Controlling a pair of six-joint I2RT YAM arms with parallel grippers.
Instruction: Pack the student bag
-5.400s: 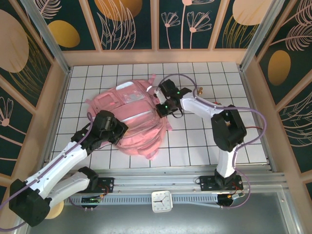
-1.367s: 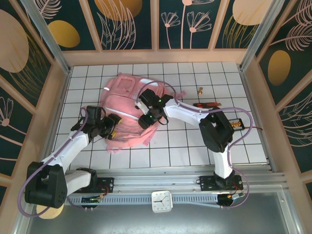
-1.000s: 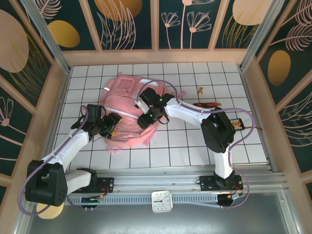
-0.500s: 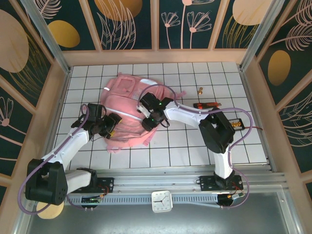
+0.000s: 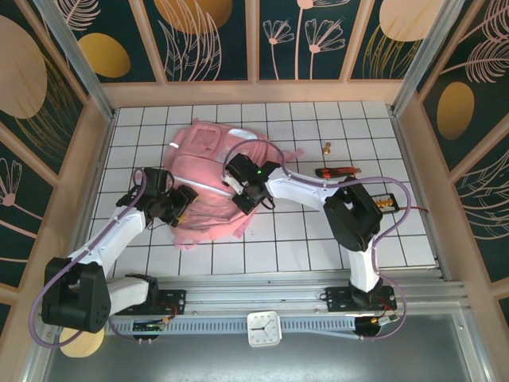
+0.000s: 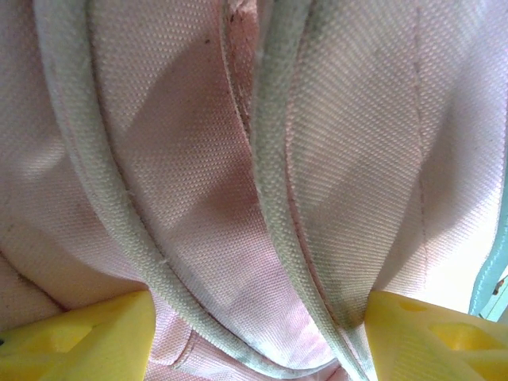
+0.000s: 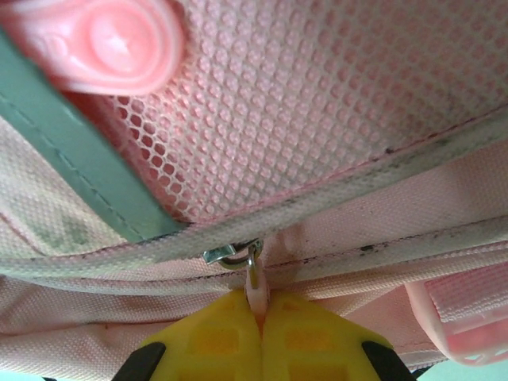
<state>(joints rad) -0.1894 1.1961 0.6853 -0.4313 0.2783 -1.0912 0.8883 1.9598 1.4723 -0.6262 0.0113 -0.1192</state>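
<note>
The student bag (image 5: 199, 159), a soft pink backpack, lies flat on the white tiled table, left of centre. My right gripper (image 7: 260, 300) is shut on the bag's small pink zip pull (image 7: 255, 279), which hangs from a metal slider (image 7: 228, 255) below a mesh pocket (image 7: 317, 95). In the top view this gripper (image 5: 250, 199) sits at the bag's right edge. My left gripper (image 5: 180, 207) is at the bag's lower left edge. Its yellow fingers (image 6: 79, 341) stand wide apart, pressing on a bunched fold of pink fabric and pale piping (image 6: 286, 198).
A red and black tool (image 5: 338, 171) and a small gold piece (image 5: 327, 147) lie right of the bag. A small orange item (image 5: 386, 203) lies near the right wall. Wooden walls surround the table. A white clock (image 5: 264, 328) sits beyond the near rail.
My right gripper was already nearly shut and now pinches the zip pull, after a small shift along the bag's right edge. The left gripper has opened and come lower, and the bag has shifted.
</note>
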